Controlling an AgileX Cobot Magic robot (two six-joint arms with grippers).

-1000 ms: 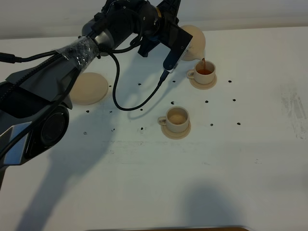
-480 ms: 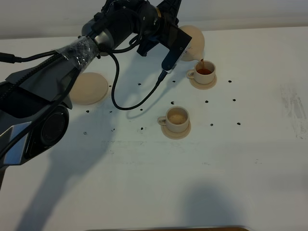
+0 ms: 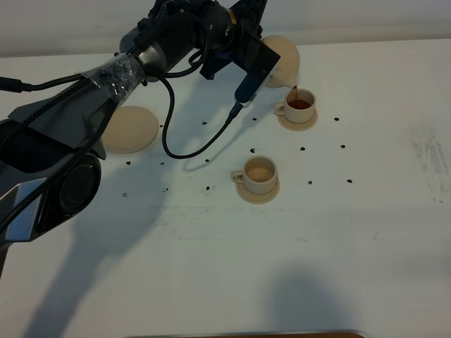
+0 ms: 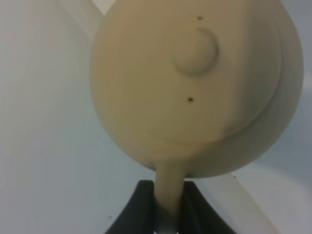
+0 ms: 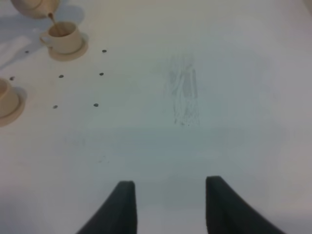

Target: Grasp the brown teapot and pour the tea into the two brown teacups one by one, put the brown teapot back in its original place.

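The brown teapot (image 3: 283,58) hangs tipped at the back of the table, spout down over the far teacup (image 3: 300,105). A thin stream of tea runs into that cup, which holds dark tea. My left gripper (image 4: 169,207) is shut on the teapot's handle, and the lid and round body (image 4: 195,92) fill the left wrist view. The near teacup (image 3: 259,172) stands on its saucer and looks empty. The wide saucer (image 3: 130,129), the original place, lies bare at the left. My right gripper (image 5: 168,204) is open over bare table, far from the cups (image 5: 62,38).
Small dark dots (image 3: 303,149) are scattered on the white table around the cups. A black cable (image 3: 190,151) loops down from the left arm over the table. A scuffed patch (image 3: 431,158) marks the right side.
Tea keeps running into the far cup. The teapot and left arm have barely shifted, and the hanging cable has swung slightly left.
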